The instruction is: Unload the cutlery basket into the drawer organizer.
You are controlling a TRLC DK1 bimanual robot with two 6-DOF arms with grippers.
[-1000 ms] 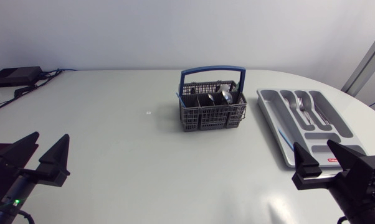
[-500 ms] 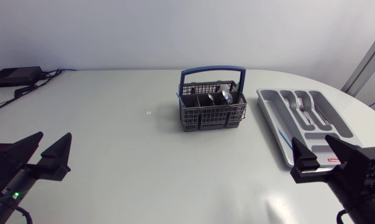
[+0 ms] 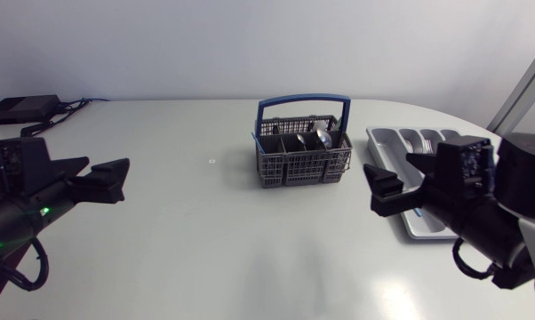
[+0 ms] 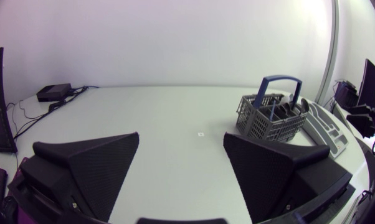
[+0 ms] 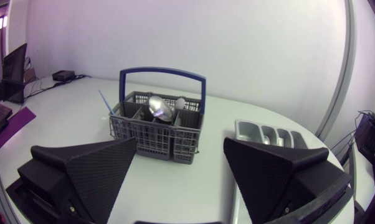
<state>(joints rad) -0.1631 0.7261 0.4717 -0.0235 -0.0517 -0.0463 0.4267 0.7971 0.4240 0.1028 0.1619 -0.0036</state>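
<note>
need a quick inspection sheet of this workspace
surface: table, pale grey, smooth
job's things: cutlery basket upright, spoon inside; drawer organizer beside it, partly hidden by the right arm
clutter: black box at the far left corner
grippers: left gripper open, empty; right gripper open, empty, facing the cutlery basket
cables: cables run from the black box along the table edge
surroundings: nothing seen
</note>
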